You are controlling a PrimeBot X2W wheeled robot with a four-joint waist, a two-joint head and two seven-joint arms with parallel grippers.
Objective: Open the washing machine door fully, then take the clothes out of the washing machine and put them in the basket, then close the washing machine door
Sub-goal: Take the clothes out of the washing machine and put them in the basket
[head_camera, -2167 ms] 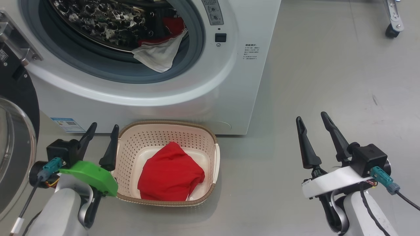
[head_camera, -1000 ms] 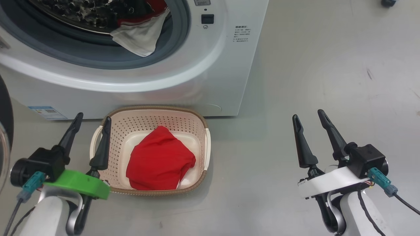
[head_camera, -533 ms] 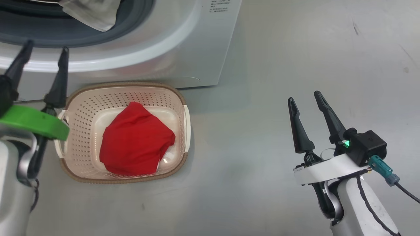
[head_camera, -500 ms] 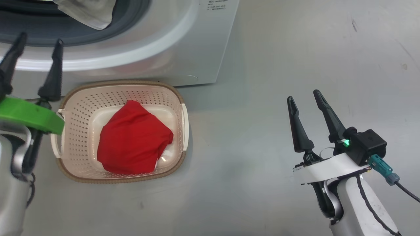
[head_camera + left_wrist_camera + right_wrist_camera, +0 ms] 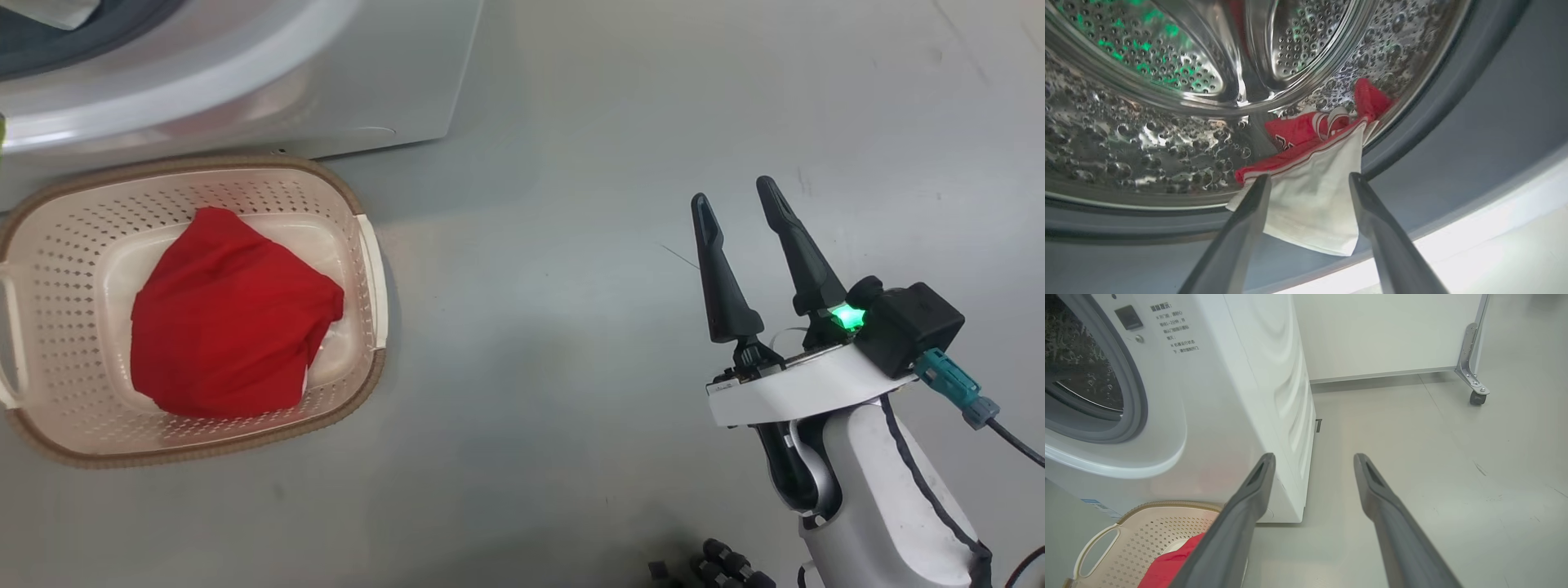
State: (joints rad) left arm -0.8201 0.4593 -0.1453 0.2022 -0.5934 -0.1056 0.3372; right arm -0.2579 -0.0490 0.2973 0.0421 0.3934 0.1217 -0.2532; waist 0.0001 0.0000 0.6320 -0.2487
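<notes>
One red garment (image 5: 229, 318) lies in the basket (image 5: 369, 269); a white piece (image 5: 1310, 212) and red clothes (image 5: 1298, 130) wait at the drum's (image 5: 1147, 134) lip, so unloading looks part done and these are left to unload. The left end effector (image 5: 1309, 176), wide open and empty, points at them; the right end effector (image 5: 733, 191) hangs likewise, far right.

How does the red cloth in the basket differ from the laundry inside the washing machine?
The cloth in the basket looks all red; the laundry in the machine mixes red with white trim and a white piece. The cloth lies bunched in a heap within the basket; the laundry spills from the drum, its white piece hanging over the grey seal. Both are soft fabric, partly bright red.
</notes>
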